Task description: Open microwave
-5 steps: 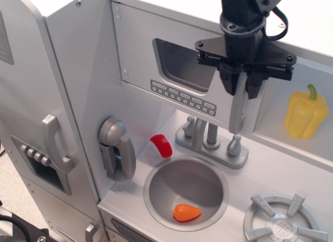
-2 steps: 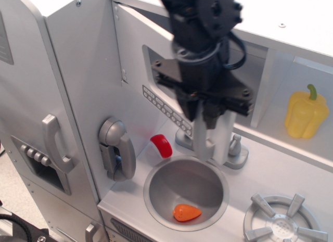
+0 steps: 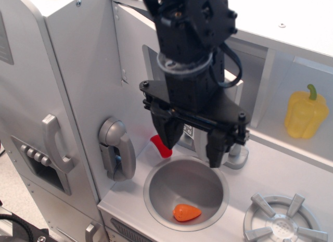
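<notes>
Grey toy kitchen counter (image 3: 270,172) | orange piece (image 3: 186,212) lies in sink (image 3: 156,187), nearest | gripper (image 3: 191,141) hangs above sink, jaws spread, holding nothing | microwave (image 3: 136,49) behind gripper, door swung outward | yellow pepper (image 3: 305,113) right of microwave, farthest

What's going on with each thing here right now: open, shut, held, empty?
microwave: door swung open toward the camera, mostly hidden behind the arm.
gripper: jaws spread wide, holding nothing, above the sink.
sink: holds an orange toy vegetable.
fridge door: shut.
yellow pepper: upright on its shelf.
red piece: on the counter behind the sink.
</notes>
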`<state>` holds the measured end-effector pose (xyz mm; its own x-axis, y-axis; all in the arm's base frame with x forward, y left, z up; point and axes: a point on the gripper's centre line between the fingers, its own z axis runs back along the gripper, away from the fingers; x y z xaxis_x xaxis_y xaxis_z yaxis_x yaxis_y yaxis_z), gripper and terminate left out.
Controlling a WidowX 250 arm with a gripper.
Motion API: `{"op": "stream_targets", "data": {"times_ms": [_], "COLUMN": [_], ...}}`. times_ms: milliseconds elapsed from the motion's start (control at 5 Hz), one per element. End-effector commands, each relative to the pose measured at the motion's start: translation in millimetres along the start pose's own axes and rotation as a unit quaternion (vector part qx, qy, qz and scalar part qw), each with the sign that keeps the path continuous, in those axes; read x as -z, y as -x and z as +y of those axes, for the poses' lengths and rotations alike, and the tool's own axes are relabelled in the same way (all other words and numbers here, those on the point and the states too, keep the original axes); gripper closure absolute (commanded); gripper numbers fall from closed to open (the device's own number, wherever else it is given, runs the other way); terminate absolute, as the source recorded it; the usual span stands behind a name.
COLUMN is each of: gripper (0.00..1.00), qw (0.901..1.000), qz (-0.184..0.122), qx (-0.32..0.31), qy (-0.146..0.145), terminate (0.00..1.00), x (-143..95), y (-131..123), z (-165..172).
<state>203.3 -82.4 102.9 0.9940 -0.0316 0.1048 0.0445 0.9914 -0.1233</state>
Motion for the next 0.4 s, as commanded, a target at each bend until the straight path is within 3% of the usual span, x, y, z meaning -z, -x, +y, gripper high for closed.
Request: {"op": "stream_targets", "data": {"times_ms": [0, 200], "gripper": [0.00, 0.00], "qw": [0.9995, 0.9977], "qz": [0.018, 0.039], "qx": [-0.021, -0.027], "qy": [0.018, 0.049], "terminate": [0.00, 0.00], "x": [-3, 1], "y": [-28, -46], "z": [-69, -99]}}
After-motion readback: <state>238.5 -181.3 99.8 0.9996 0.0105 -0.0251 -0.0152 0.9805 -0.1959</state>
